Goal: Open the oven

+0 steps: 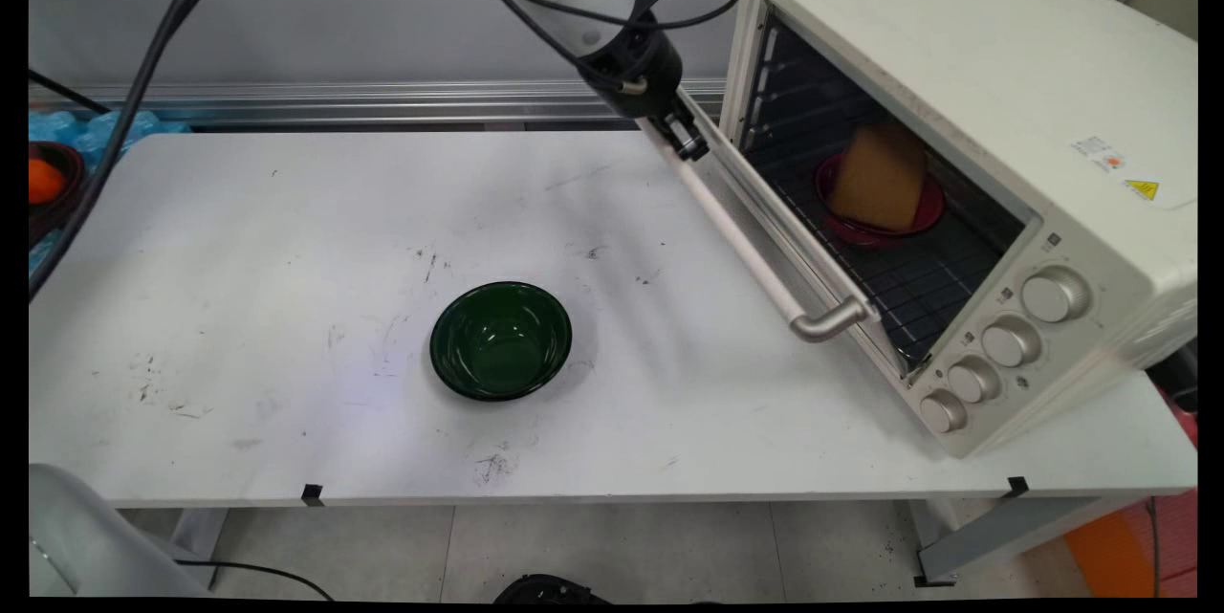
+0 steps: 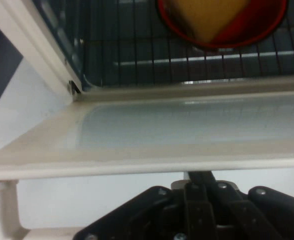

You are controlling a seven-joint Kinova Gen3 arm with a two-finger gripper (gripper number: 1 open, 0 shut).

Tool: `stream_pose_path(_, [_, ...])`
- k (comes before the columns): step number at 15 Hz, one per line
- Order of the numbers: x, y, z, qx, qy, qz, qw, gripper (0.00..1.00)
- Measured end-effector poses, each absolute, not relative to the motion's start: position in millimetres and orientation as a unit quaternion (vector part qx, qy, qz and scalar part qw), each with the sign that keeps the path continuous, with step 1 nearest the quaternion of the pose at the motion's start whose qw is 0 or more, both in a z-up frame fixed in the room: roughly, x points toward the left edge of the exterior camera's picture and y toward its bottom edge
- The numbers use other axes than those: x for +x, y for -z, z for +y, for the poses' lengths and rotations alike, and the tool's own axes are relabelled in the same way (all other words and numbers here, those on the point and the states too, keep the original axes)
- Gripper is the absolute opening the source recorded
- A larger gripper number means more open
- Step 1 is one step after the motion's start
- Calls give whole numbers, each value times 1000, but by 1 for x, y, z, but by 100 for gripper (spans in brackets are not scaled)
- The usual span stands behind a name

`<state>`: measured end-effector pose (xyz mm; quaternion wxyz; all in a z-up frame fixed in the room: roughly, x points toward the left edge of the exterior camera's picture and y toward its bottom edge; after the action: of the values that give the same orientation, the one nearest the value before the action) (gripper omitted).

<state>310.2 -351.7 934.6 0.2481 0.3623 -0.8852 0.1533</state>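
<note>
The gripper (image 1: 690, 142) sits up at the far end of the toaster oven's door (image 1: 765, 230), right against the handle bar (image 1: 741, 235) near its hinge-side end. From the hand view the black linkage (image 2: 202, 210) rises from below and disappears under the door's edge (image 2: 147, 167), but the fingers are closed, and they do not have hold of the bar.

The cream toaster oven (image 1: 966, 116) stands on the right side of the white table (image 1: 287, 211), its door partly open and sloping up toward the table's middle. Inside, on the wire rack (image 1: 908, 278), there is a red bowl (image 1: 875, 216) with a tan, wedge-shaped piece of food (image 1: 880, 175) resting on it; the same bowl (image 2: 267, 25) and food (image 2: 207, 15) show at the top of the hand view, beyond the glass of the door. Four silver knobs (image 1: 1009, 342) run down the oven's front panel on its right.

A dark green bowl (image 1: 500, 340) sits upright and empty near the middle of the table, well apart from the oven and the gripper. Black cables (image 1: 143, 87) hang across the left side
</note>
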Motion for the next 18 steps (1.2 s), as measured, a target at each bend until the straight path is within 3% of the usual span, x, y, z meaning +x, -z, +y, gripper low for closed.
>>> stream_pose_path(18, [353,-877,-345,343,-115,-889,280,0])
